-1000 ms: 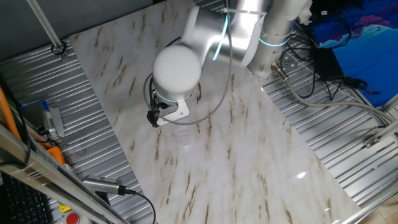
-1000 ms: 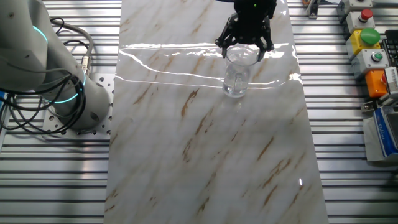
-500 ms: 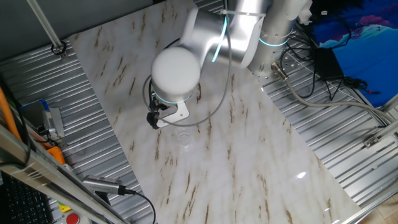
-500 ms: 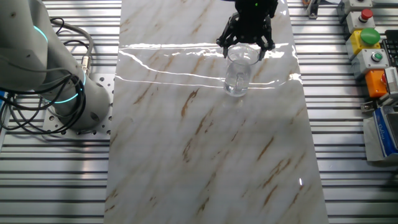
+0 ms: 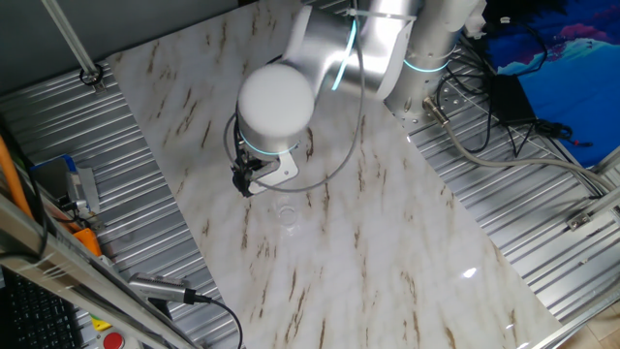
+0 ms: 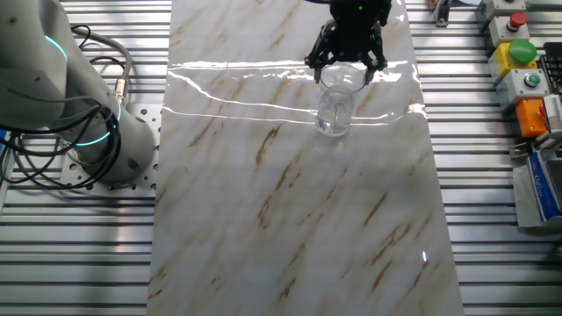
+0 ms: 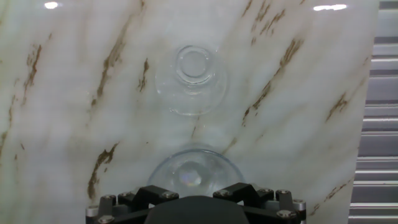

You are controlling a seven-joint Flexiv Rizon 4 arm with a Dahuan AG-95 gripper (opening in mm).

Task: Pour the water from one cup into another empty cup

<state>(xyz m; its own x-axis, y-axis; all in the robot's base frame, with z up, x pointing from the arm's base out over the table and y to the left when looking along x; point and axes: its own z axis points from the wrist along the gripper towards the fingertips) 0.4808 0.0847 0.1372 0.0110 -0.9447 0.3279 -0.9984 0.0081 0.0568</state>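
While the gripper [image 6: 348, 67] hangs over the far end of the marble-patterned table top [image 6: 290, 219], its two black fingers stand spread apart, with the larger tumbler held between them. In the hand view the larger tumbler [image 7: 194, 172] sits at 6 o'clock in the picture, its round rim partly cut off by the black linkage of the hand, which sits wide and low across the bottom edge. The fingertips themselves do not show there.

Straight out at 12 o'clock from that tumbler stands the smaller cup [image 7: 192, 78], upright, near it but apart, with bare marble between the two. Its thick round base shows as a bright ring through the open mouth. Both glasses are clear, and the water cannot be made out in either one; only faint glints show on the glass.

From the other fixed view, clear glass shows at 6 o'clock just below the gripper, but the two cups cannot be told apart there. From the one fixed view the white arm [image 5: 276, 105] bends down over the table and hides most of the hand; the gripper [image 5: 244, 182] peeks out beneath its round joint, and the smaller cup [image 5: 286, 211] is a faint outline at 4 o'clock from it.

Off the table, at 2 o'clock in the other fixed view, a control box [image 6: 520, 54] with a green and a red button rests on the ribbed metal bench [image 6: 492, 219].
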